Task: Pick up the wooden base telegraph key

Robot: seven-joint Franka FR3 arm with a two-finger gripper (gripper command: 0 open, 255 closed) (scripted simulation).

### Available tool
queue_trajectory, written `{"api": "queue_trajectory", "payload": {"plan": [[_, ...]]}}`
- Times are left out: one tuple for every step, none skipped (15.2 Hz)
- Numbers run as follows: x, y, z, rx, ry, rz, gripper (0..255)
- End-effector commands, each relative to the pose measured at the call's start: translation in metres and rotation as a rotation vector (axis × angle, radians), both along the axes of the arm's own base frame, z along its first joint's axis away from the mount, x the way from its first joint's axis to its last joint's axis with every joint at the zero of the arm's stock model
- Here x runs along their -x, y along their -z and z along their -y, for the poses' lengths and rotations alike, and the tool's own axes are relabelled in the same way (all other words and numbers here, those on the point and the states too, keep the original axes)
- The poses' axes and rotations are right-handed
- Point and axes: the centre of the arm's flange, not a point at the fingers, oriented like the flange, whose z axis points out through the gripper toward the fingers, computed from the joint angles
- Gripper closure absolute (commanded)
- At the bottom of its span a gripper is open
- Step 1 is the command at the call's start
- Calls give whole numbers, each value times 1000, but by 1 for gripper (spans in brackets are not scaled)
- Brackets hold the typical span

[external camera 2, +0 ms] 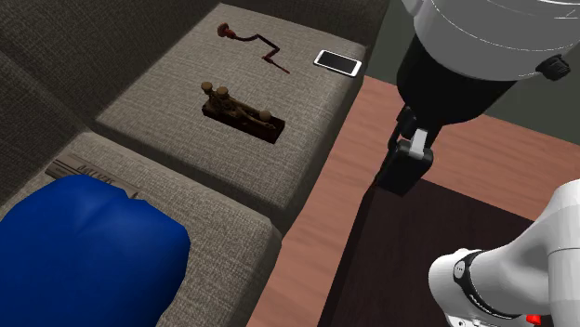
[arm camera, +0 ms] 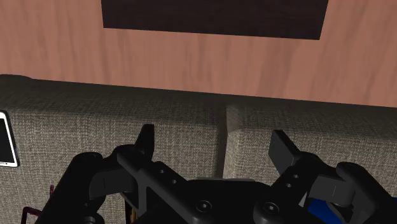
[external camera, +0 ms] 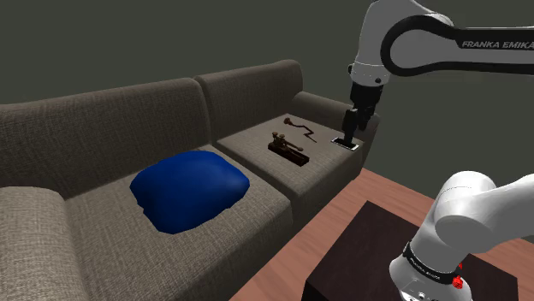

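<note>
Shoulder view: one key (external camera: 287,147) sits on the end seat of the sofa (external camera: 103,128), with nothing on top of it. One bent brown crank (external camera: 299,130) lies just behind it and one phone (external camera: 347,144) is near the seat's edge. One blue pillow (external camera: 190,191) is well apart on the next seat. The fingers (external camera: 348,132) hang to one side of the phone.

Second exterior view: the key's long axis slants from upper left to lower right, with posts at the upper-left end.

Wrist view: the fingers are wide apart and hold nothing, with sofa fabric below and floor (arm camera: 191,57) beyond.
</note>
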Motion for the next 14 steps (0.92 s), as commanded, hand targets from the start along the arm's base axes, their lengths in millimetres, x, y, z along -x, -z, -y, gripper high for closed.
{"api": "queue_trajectory", "payload": {"plan": [[0,0,0,0,0,0,0],[-11,6,5,-1,1,0,0],[-21,12,9,-3,2,1,0],[-32,19,14,-4,3,1,0],[-43,25,19,-6,4,1,0],[-53,31,24,-7,5,2,0],[-64,38,28,-8,6,2,0],[-75,44,33,-10,7,3,0],[-85,50,38,-11,8,3,0],[-96,56,43,-13,9,3,0],[-107,63,47,-14,10,4,0],[-117,69,52,-15,11,4,0],[-128,75,57,-17,11,4,0],[-138,81,61,-18,12,5,0]]}}
